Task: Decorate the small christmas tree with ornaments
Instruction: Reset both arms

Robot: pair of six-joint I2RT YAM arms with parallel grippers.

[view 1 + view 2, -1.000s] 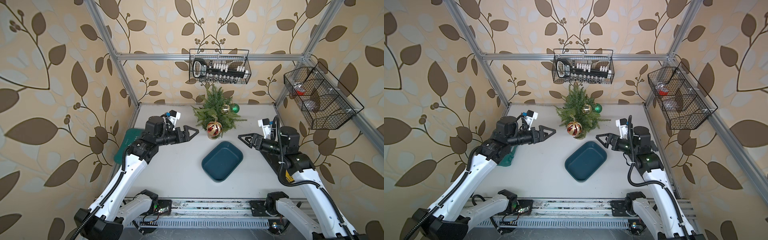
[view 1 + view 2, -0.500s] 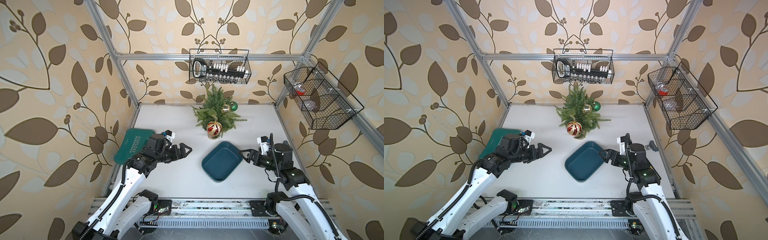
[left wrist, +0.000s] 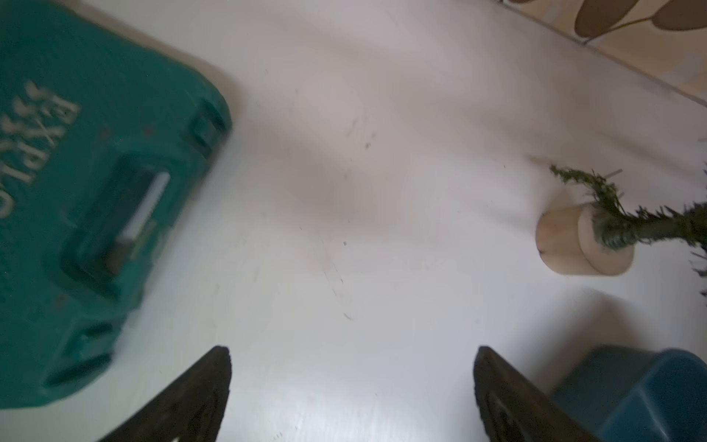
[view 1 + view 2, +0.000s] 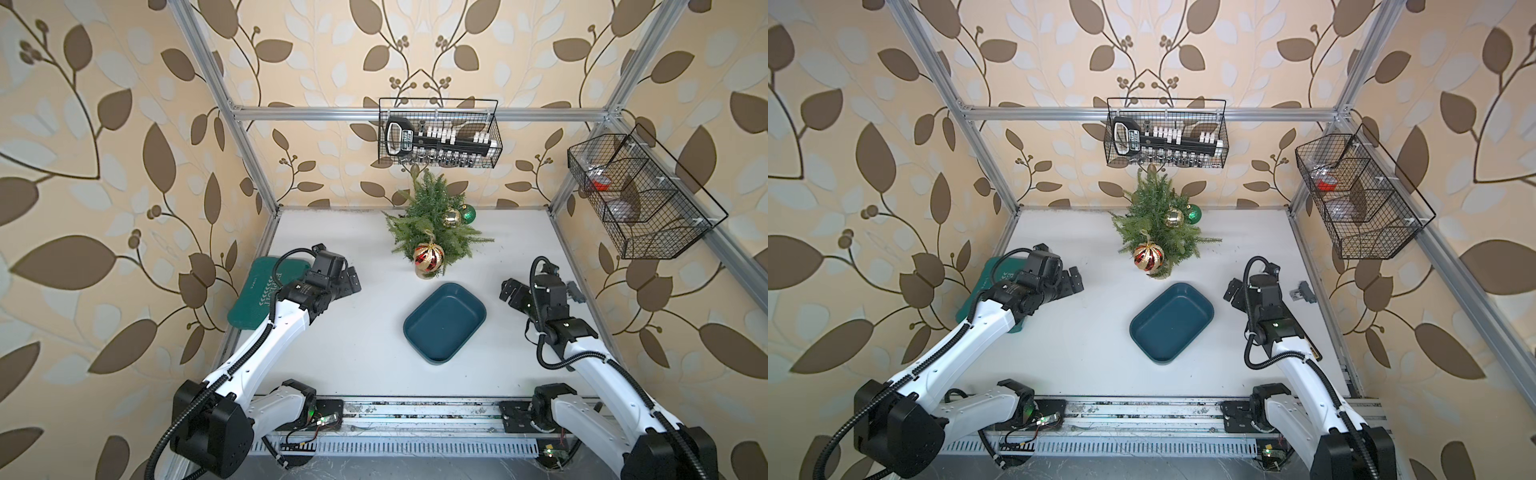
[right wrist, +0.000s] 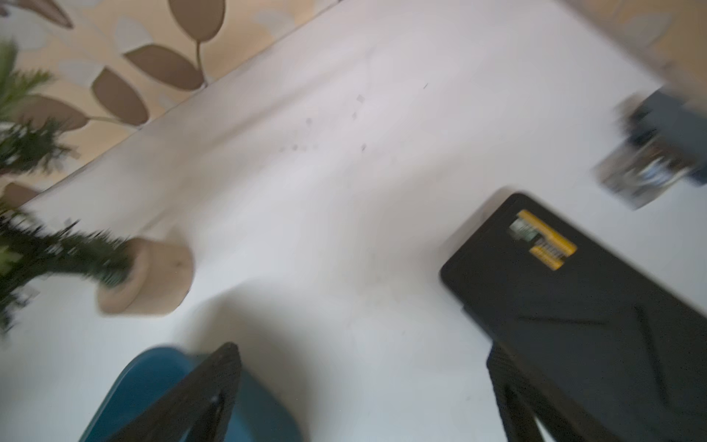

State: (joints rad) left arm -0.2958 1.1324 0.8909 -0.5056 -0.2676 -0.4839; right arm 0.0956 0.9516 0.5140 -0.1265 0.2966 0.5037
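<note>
Seeing the small christmas tree (image 4: 432, 226) standing upright at the back middle of the desk (image 4: 361, 353), under the wire basket (image 4: 440, 133) hanging on the back wall, and resting on its tan base (image 3: 574, 248). Counting three ornaments hanging in its branches in both top views: the large red-and-gold bauble (image 4: 429, 257) dangling low on the near side, the small gold bauble (image 4: 451, 217) sitting higher up toward the right arm's side, and the green glitter bauble (image 4: 468, 213) sitting just beside the gold one. Finding the blue tray (image 4: 444, 322) lying in front of the tree, near it but apart. Noting the left arm (image 4: 286, 320) reaching across the green case (image 4: 257, 299) at the desk's left edge, keeping its jaws spread wide over bare white desk and pinching nothing. Noting the right arm (image 4: 552, 307) bending in at the right side, beyond the tray's right end, holding its jaws spread wide too and gripping nothing. Making out, through the blur of the right wrist view, a black case (image 5: 574, 306) with a yellow label lying on the desk past one of the dark fingers (image 5: 535, 402)
</note>
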